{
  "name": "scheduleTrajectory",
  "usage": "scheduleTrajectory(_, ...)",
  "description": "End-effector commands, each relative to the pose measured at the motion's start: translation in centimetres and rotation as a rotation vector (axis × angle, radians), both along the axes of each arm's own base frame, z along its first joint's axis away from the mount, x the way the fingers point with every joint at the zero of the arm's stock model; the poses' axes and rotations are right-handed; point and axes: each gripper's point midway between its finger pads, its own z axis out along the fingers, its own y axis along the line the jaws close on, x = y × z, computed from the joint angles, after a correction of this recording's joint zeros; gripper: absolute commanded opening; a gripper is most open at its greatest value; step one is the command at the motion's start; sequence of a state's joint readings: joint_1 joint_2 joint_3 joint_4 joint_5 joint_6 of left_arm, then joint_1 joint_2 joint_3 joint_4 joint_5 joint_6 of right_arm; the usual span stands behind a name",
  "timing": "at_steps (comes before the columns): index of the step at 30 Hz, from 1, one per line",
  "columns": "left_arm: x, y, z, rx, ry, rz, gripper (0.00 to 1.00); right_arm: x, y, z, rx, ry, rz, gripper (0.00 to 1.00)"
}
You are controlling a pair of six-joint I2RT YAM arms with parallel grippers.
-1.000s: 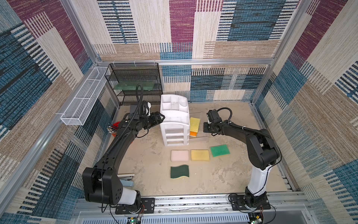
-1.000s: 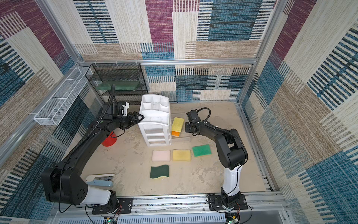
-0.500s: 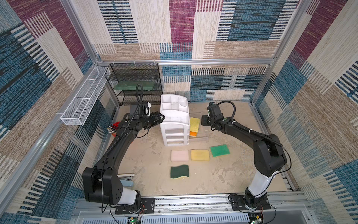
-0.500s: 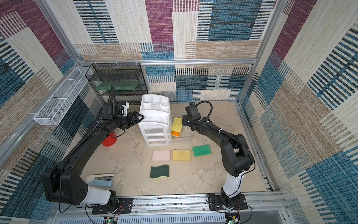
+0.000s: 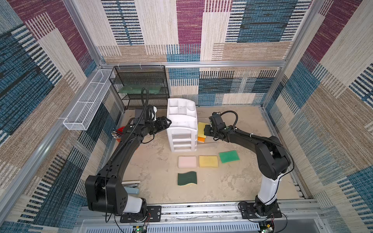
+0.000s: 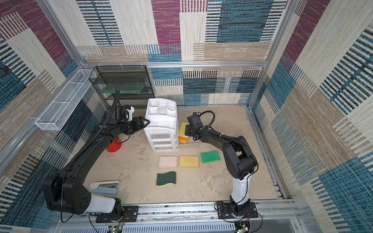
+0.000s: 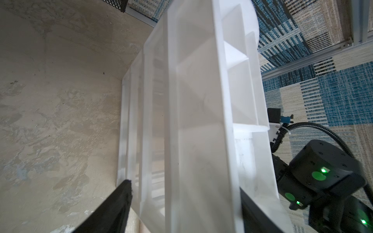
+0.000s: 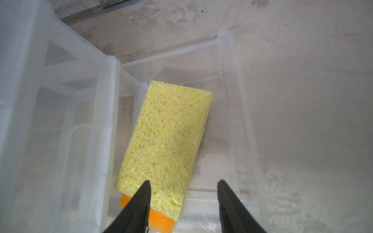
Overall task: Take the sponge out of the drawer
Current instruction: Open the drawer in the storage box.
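1. The right gripper [image 8: 184,182] is about half open and holds nothing. Its two black fingers [image 8: 139,203] stand apart with only air between them.
2. Just below and ahead of those fingertips lies the yellow sponge [image 8: 167,137], resting flat (a little askew) on top of an orange sponge [image 8: 161,220].
3. In the right wrist view, one fingertip shows over the near end of the yellow sponge and the other over bare plastic. I cannot tell whether the first one touches the sponge.
4. Both sponges sit inside the clear drawer [image 8: 228,80], which butts against the side of the drawer chest [image 5: 182,126] that faces this gripper. I cannot tell whether the drawer is seated in a slot of the chest.
5. In both top views the yellow sponge lies between the right gripper and the chest, close to both.
6. The left gripper [image 7: 183,184] is on the far side of the chest from the right one. Its jaws are spread wide and grasp nothing.
7. The left gripper's tips are up against the chest's side wall near the top. Whether they actually press on it is hard to say.
8. Four more sponges lie on the table [image 5: 157,161], well apart from both grippers and on the robot's side of the right gripper:
   - a pink sponge [image 5: 187,162]
   - a second yellow sponge [image 5: 208,161]
   - a green sponge [image 5: 229,157]
   - a dark green sponge [image 5: 187,178]
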State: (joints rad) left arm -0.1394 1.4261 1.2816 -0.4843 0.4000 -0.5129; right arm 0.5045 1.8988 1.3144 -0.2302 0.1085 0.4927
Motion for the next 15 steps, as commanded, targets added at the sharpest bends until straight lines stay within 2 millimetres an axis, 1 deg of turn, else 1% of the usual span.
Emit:
scheduleTrajectory(1, -0.2, -0.1, 0.3, -0.001, -0.006, -0.013, 0.76, 0.7, 1.0, 0.0, 0.043, -0.007, 0.000, 0.54)
scheduleTrajectory(7, -0.3, -0.1, 0.6, -0.003, -0.013, -0.014, 0.76, 0.8, 1.4, -1.7, 0.036, 0.029, -0.003, 0.53)
scheduleTrajectory(15, -0.4, -0.1, 0.8, -0.007, -0.017, -0.016, 0.76, 1.3, 1.9, -2.8, 0.024, 0.044, -0.005, 0.49)
